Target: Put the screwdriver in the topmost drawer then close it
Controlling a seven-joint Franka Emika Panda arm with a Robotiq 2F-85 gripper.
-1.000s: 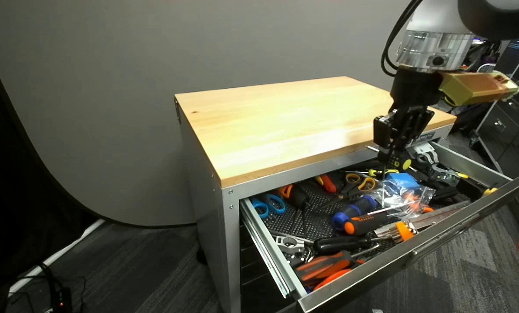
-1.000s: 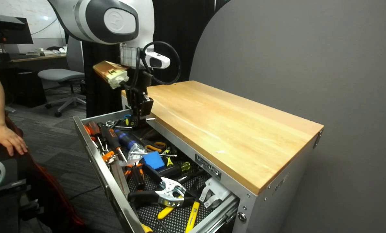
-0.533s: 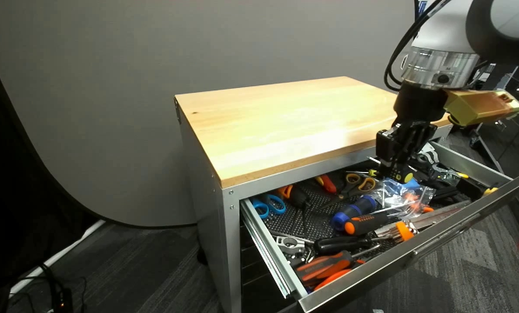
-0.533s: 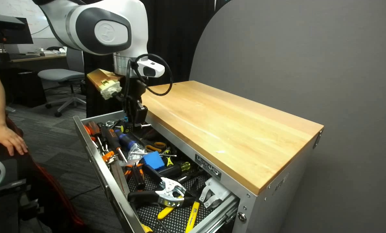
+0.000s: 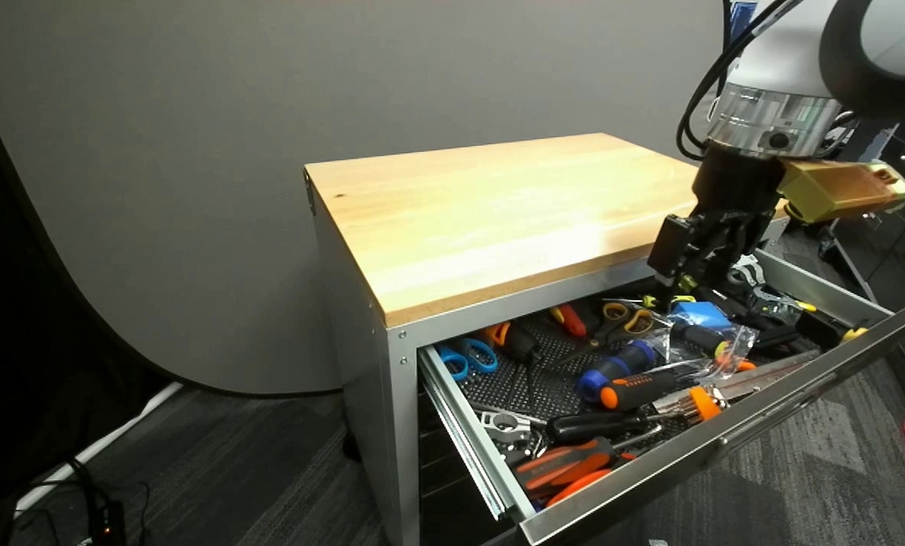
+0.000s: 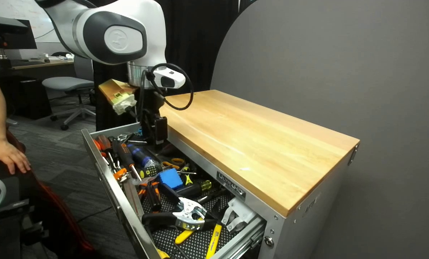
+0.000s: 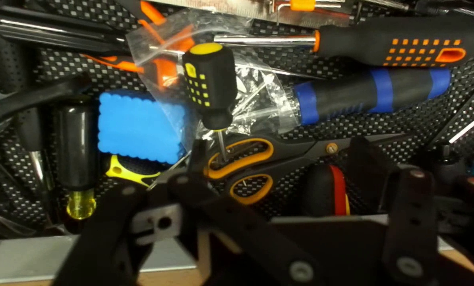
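The stubby black screwdriver (image 7: 212,83) with yellow dots and a yellow end cap is inside the topmost drawer, over a clear plastic bag. Its thin shaft points toward the scissors' orange loops in the wrist view. In both exterior views the screwdriver (image 5: 701,339) shows just below the gripper (image 5: 687,284), clear of its fingers. The topmost drawer (image 5: 725,440) is pulled well out, its front rim (image 6: 118,203) far from the cabinet. My gripper (image 7: 280,161) stands open above the tools, its two black fingers wide apart with nothing held between them.
Several tools crowd the drawer: scissors (image 7: 296,155), a blue block (image 7: 139,127), a blue-banded handle (image 7: 364,95) and a spring clamp (image 6: 191,214). The wooden cabinet top (image 6: 243,144) borders the gripper closely. A person's hand (image 6: 5,156) rests outside the drawer.
My gripper has come down toward the drawer, then opened and let go of the screwdriver. The screwdriver has dropped from between the fingers onto the drawer's contents.
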